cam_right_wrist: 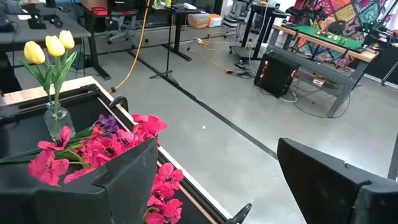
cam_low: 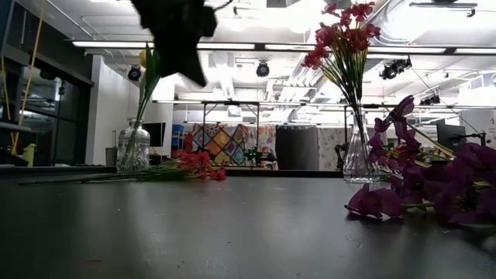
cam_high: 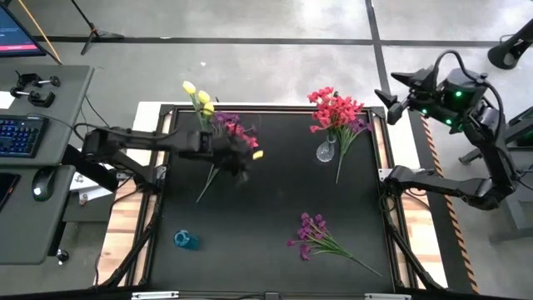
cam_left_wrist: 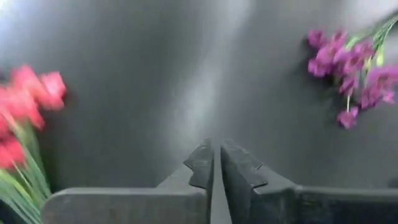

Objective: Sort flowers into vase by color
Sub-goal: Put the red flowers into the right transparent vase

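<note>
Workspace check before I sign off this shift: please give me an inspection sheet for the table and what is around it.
Surface: black table, wooden border showing at its sides.
Job's things: yellow flowers in a vase at the back left; red flowers in a glass vase at the back right; purple flowers lying loose at the front right; red and purple stems lying near the left tool.
Clutter: small blue object at the front left.
Grippers: left tool shut over the table, nothing seen in it; right tool open, raised off the table's back right corner.
Cables: orange cable on the floor.
Surroundings: desk with keyboard and mouse.
</note>
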